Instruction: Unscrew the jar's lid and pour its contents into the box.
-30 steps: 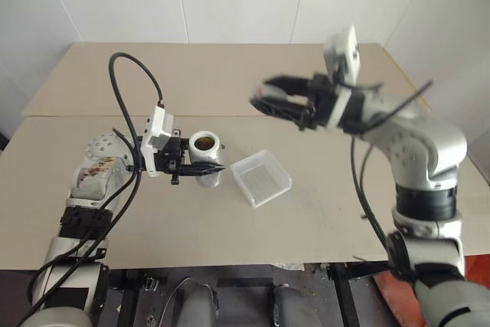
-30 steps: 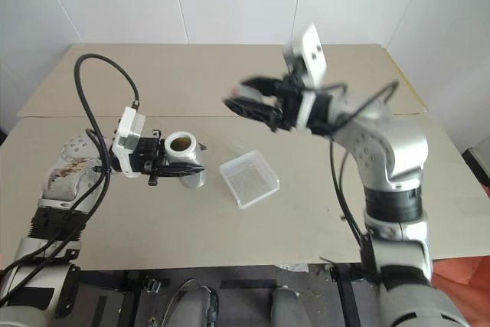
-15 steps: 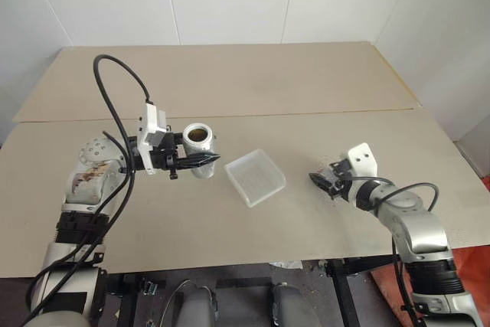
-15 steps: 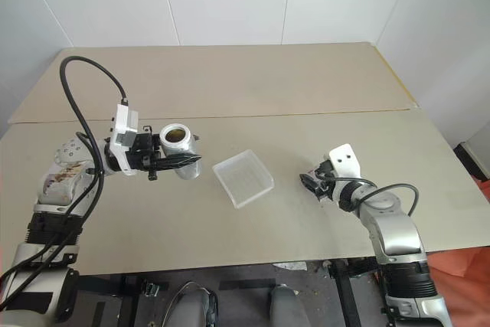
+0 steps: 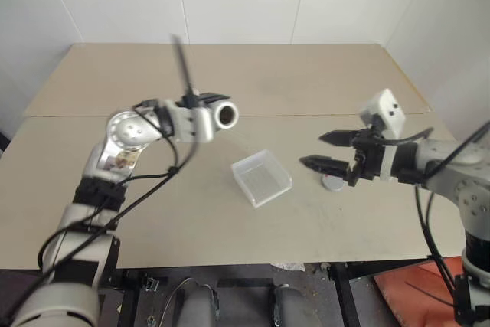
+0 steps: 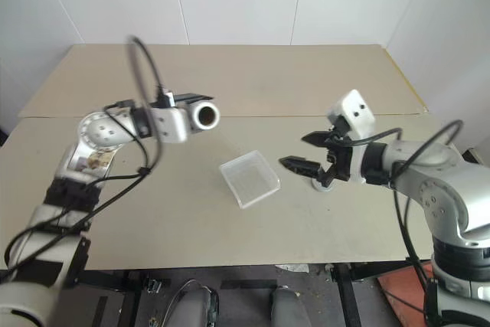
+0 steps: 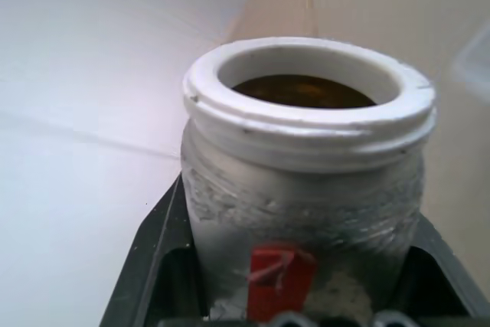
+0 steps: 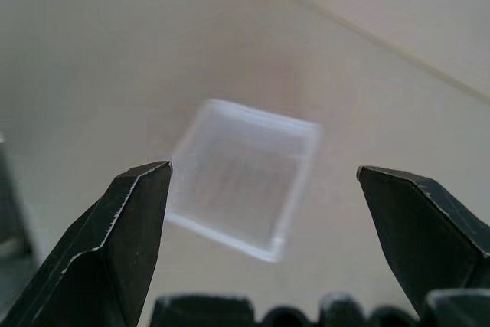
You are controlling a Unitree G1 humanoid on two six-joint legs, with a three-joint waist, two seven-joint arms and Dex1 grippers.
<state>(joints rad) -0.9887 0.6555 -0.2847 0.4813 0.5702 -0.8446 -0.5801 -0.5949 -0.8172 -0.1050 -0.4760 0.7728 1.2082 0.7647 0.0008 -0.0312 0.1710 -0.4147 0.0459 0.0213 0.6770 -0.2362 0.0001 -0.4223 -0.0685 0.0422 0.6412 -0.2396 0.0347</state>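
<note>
Silvery lidless jar point(image 5: 217, 116), white-rimmed, red-marked, lies sideways in the closed left fingers point(image 7: 157, 266); right fingers point(image 5: 320, 164) gape.

Jar point(image 7: 306, 189) – dull rough silvery metal, white plastic rim; box point(image 5: 261, 178) – clear ribbed plastic; table point(image 5: 230, 74) matt.

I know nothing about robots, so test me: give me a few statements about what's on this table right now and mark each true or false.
1. The jar is held off the table by the left gripper. True.
2. The lid is screwed onto the jar. False: the jar's mouth is open, and the lid lies on the table near the right gripper.
3. The right gripper is open and holds nothing. True.
4. The box sits upside down on the jar. False: it lies on the table between the two arms.
5. The jar stands upright. False: it is tipped sideways, mouth toward the box.
</note>
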